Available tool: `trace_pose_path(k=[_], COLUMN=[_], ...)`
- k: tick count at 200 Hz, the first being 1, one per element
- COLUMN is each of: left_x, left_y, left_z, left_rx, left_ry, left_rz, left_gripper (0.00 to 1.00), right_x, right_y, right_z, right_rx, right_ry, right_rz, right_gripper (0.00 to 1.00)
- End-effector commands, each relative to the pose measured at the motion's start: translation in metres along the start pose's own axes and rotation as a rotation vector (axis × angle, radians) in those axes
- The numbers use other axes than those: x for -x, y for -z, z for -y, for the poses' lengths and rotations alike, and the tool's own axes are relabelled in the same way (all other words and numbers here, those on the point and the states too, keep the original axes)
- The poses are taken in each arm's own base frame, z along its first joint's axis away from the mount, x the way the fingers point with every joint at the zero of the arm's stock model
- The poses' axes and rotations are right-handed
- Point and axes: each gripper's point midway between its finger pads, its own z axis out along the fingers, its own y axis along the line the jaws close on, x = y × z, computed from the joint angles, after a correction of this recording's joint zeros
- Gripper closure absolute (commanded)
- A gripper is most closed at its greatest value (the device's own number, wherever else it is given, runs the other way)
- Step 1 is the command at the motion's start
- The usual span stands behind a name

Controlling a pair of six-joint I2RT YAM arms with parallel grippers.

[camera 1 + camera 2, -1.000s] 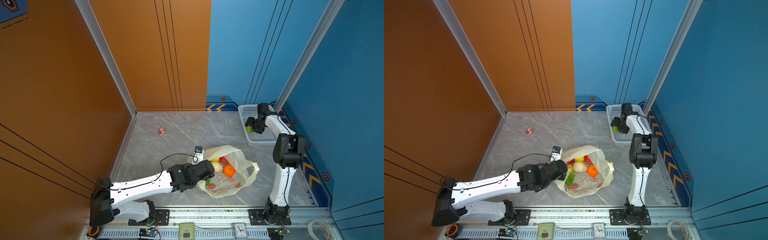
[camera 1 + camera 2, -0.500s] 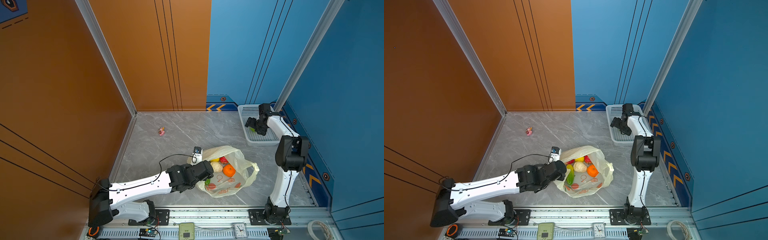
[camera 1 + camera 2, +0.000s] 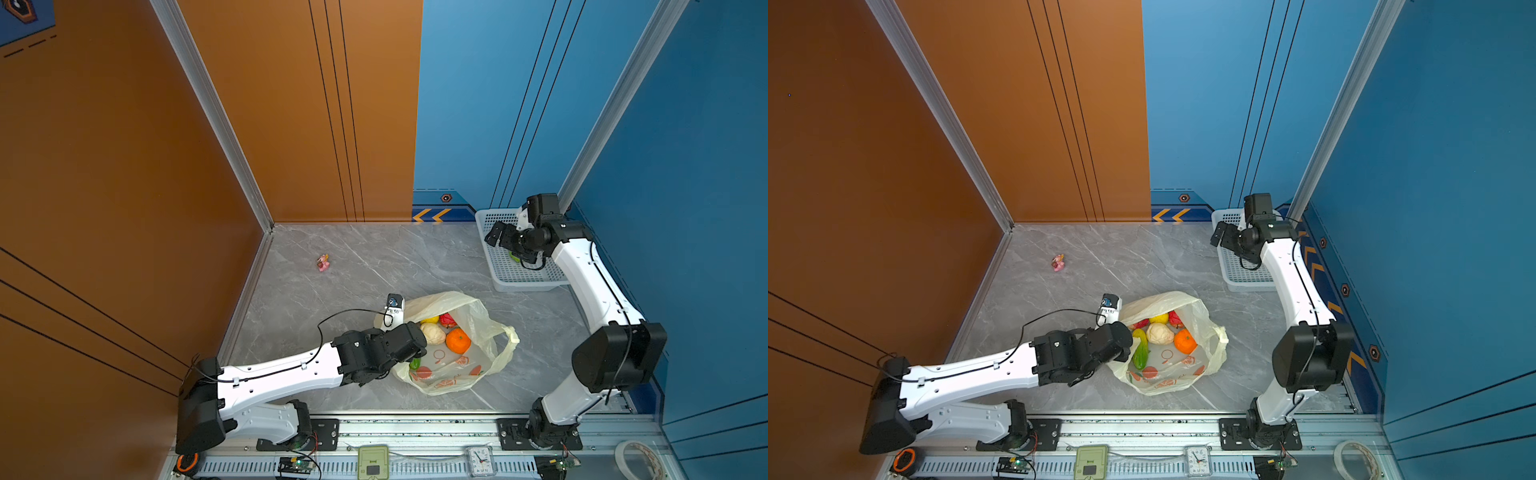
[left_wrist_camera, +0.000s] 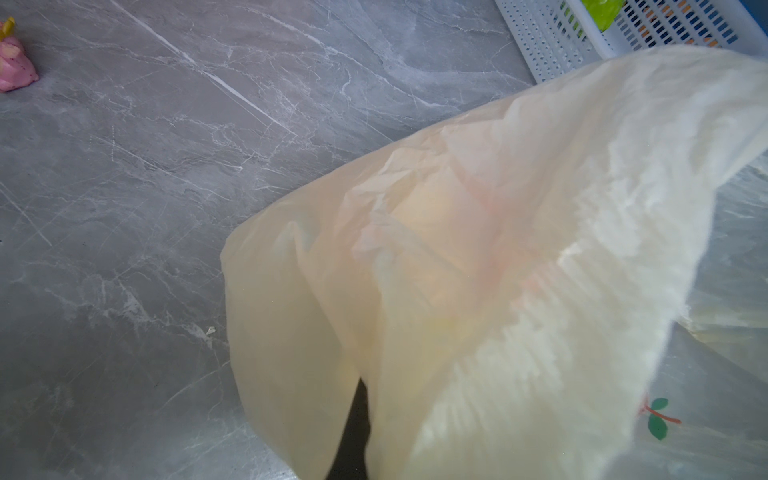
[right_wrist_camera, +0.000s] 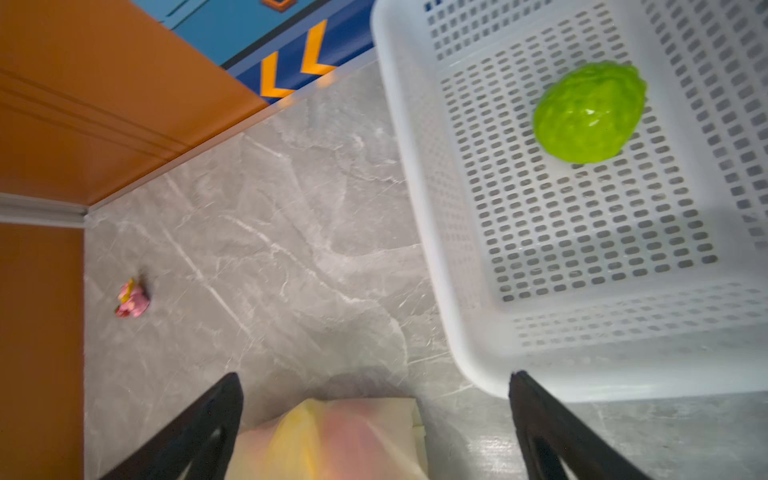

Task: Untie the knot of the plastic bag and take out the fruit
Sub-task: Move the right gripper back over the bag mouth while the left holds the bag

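Fruit (image 3: pixel 458 340) mostly sits heaped in the plastic bag (image 3: pixel 457 301) mid-floor, mouth gaping, with no tie across it that I can see. One green bumpy piece (image 5: pixel 590 112) lies alone on the floor of the white basket (image 3: pixel 528 284) by the far right wall.

My left gripper (image 3: pixel 417 353) is pressed together at the bag's left rim. From the film draped across its wrist view, I judge it's pinching that rim up. My right gripper (image 5: pixel 374 378) is spread wide and empty, hanging over the basket's edge on the bag's side. The green piece is close by it but not between the fingers. The heap is well apart from it, back toward my base, and just beside the left gripper's tips.

Trouble ahead? That film looks thin and slick; if it slips from the left pinch, the mouth folds over the heap. The far flap stands tall over the yellow and red pieces, so my right fingers coming in could snag plastic along with a fruit and drag the whole bag. And these round pieces can roll out of a loose squeeze.
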Motion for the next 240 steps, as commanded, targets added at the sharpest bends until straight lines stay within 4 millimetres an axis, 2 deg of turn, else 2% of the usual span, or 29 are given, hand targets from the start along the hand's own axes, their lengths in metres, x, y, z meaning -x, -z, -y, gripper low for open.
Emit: trace_pose_path(k=[1,32,64,94,139,196,240], left_x=[0.003,0.001,-0.003,-0.003,0.003,0.013,0.021], left_y=[0.003,0.002,0.000,0.001,0.006,0.010,0.011], left_z=[0.001,-0.001,0.000,-0.001,-0.006,-0.003,-0.002], left_rx=[0.006,0.012,0.011,0.012,0.020,0.011,0.007], left_ry=[0.001,0.017,0.026,0.030,0.053,0.063,0.097], left_rz=[0.016,0.016,0.005,0.008,0.033,0.046,0.054], left_gripper=[1.00,1.00,1.00,1.00,1.00,1.00,1.00], right_x=[-0.060,-0.108,-0.151,-0.188,-0.239,-0.280,-0.303], right_y=[0.037,0.080,0.108,0.120,0.103,0.075,0.051], right_z=[-0.036,-0.079,-0.110,-0.119,-0.111,-0.089,-0.069], right_rx=[0.036,0.068,0.119,0.136,0.106,0.041,0.002], right_ry=[0.099,0.190,0.241,0.270,0.324,0.424,0.499], right_rz=[-0.110,-0.100,-0.097,-0.151,-0.249,-0.317,-0.362], right_gripper=[0.00,0.00,0.00,0.00,0.01,0.08,0.13])
